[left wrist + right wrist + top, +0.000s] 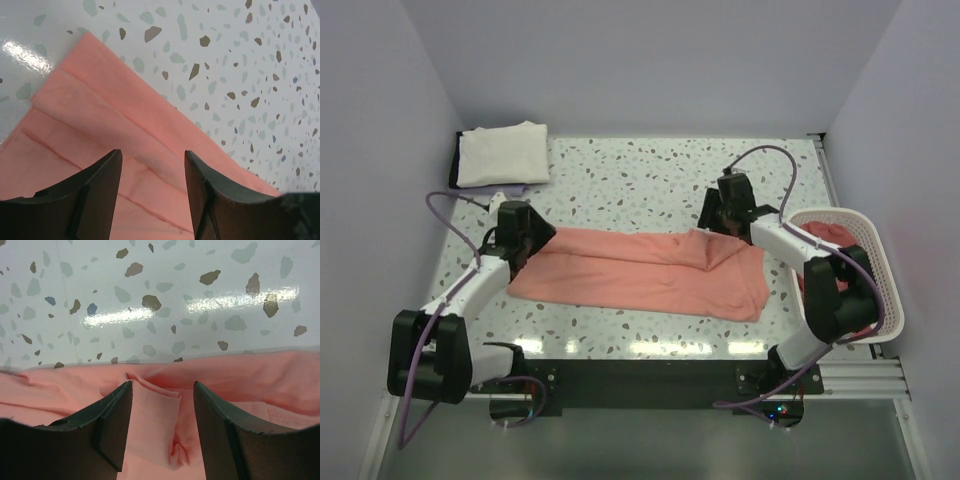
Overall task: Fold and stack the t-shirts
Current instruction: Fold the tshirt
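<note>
A salmon-pink t-shirt [640, 275] lies folded into a long band across the middle of the table. My left gripper [535, 245] stands at its left end. In the left wrist view that gripper [152, 155] is open just above the layered cloth [100, 125], holding nothing. My right gripper [725, 225] is at the band's far right edge. Seen from the right wrist, it [162, 387] is open, with a small raised fold of the shirt [155, 415] standing loose between the jaws. A cream-white t-shirt [503, 153] lies folded at the back left.
A white lattice basket [880, 290] stands at the right edge with darker pink-red cloth [828, 234] in it. A dark item [454, 168] pokes out under the cream shirt. The speckled table [640, 180] shows bare behind the pink shirt; walls close in on three sides.
</note>
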Motion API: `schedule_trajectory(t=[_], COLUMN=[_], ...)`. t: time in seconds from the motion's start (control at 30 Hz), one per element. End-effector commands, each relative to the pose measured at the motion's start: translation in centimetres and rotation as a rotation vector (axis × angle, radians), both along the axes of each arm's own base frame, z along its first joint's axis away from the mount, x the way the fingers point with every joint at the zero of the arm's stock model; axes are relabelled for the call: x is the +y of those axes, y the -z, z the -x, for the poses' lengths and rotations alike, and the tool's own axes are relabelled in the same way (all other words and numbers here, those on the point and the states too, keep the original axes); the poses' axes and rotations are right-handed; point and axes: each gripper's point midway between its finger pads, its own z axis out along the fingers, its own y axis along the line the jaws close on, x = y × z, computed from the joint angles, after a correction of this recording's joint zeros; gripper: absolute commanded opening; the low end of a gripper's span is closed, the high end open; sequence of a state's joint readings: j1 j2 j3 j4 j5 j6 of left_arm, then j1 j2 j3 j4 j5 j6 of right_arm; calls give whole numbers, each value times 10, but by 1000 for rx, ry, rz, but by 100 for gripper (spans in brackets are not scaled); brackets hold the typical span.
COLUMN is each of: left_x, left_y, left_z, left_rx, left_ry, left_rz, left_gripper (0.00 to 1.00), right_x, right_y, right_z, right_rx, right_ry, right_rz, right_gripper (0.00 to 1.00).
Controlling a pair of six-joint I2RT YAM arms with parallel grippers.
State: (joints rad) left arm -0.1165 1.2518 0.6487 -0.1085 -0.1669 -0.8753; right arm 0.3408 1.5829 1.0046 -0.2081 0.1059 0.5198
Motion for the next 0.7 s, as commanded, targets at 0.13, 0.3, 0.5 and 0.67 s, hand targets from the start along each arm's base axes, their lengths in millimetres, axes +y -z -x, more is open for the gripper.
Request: schedule_trajectory(t=[0.13,0.3,0.5,0.67], left_x=[-18,-20,-31,-31], left_y=[-41,-54,-66,-73], left_z=[19,19,17,17], left_rx=[-77,-107,-139,-161], left_ry=[214,275,345,357], left_rz=[-39,-80,-60,-75], left_gripper=[59,59,59,59], right_x=[10,20,25,25], right_y=[8,13,20,26], right_z=[0,12,20,25], right_rx=[24,43,62,76], right_ry=[-34,-62,-65,-65], right_rz=[78,75,80,90], right_gripper=[56,56,52,46])
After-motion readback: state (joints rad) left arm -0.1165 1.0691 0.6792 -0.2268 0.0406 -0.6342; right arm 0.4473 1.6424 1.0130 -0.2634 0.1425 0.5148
